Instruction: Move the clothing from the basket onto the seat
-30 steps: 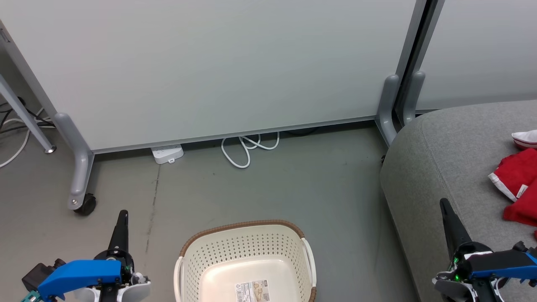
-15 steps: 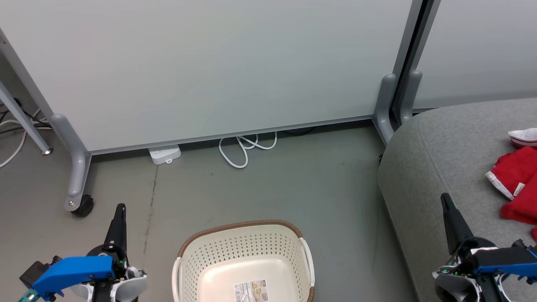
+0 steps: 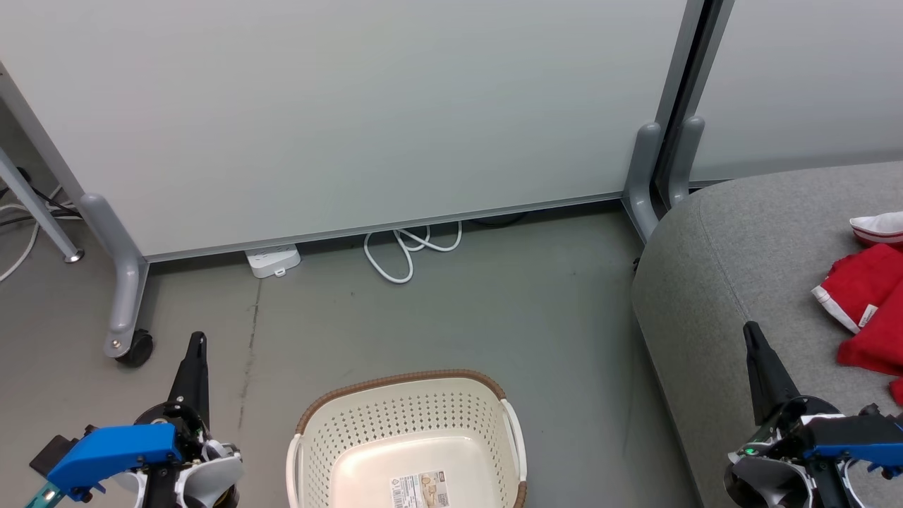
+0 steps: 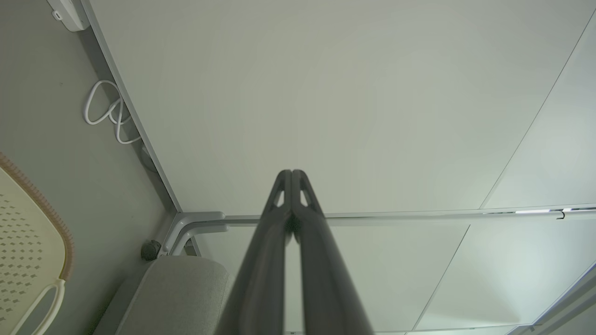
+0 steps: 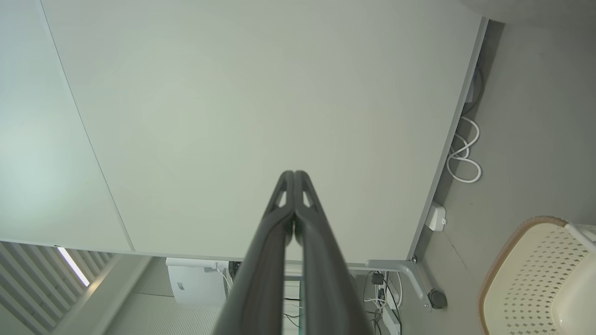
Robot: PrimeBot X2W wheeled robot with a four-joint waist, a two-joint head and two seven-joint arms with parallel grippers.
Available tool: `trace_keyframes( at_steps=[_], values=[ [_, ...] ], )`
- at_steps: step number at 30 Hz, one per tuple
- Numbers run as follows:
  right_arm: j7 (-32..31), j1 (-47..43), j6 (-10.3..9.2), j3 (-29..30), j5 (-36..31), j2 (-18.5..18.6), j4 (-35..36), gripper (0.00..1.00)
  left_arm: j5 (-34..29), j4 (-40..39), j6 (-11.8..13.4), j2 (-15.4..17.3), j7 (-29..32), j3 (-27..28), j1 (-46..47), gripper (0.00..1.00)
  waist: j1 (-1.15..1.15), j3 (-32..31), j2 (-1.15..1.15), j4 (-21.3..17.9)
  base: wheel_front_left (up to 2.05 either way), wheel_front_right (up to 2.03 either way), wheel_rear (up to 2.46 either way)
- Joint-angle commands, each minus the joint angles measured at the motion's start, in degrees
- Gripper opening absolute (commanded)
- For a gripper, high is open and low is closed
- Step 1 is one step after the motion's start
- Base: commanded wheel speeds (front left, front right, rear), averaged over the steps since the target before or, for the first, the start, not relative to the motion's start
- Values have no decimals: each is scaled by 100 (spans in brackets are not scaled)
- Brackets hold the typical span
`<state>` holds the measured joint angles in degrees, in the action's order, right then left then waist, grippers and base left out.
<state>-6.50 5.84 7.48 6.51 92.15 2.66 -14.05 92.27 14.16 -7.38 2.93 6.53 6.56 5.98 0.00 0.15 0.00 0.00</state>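
Grey floor (image 3: 494,317) before pale partition panel (image 3: 353,106). Clothing (image 3: 864,303): red garments with white trim lay on seat (image 3: 734,268), at right edge of head view. Basket (image 3: 402,376) stood on floor left of seat; visible interior held no garment. Right tool (image 3: 753,331) hung by seat's left edge, clothing to its right and forward; closed tight, gripping nothing. Left tool (image 3: 197,342), left of basket, well apart from clothing; closed tight, empty. Judgement: right arm nearer; task likely barely begun.
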Motion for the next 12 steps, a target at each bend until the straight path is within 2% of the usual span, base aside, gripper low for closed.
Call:
trace_keyframes(
  at_steps=[1,12],
  values=[
    [-16,81,2,10,30,39,-9,0,17,-25,-20,-10,25,17,65,0,0,0,0,0,0,0,0],
    [-15,79,2,9,31,39,-9,0,17,-26,-20,-9,23,15,65,0,0,0,0,0,0,0,0]
  ],
)
